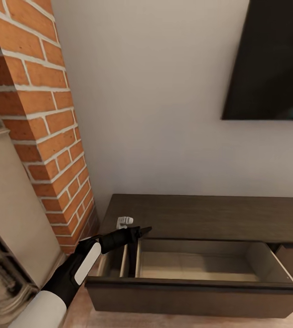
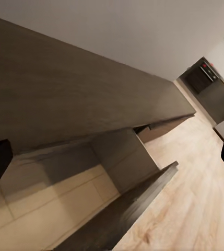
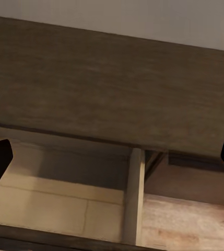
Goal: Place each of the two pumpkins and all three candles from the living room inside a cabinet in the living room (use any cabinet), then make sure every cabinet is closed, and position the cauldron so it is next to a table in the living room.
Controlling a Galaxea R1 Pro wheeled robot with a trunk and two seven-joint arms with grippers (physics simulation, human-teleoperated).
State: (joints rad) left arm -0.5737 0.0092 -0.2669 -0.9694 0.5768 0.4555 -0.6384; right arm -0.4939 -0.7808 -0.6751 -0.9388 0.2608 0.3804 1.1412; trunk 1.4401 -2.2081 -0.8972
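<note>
Your colours: brown, tan, brick red.
Dark-brown cabinet (image 1: 201, 216), pale tan drawer inside (image 1: 196, 266), red-orange brick column (image 1: 46, 123), white wall (image 1: 151, 91).

No text, label, brand or number can be read anywhere in these pictures. The dark appliance (image 2: 203, 77) at the upper right of the left wrist view carries a small red mark, too blurred to read.
</note>
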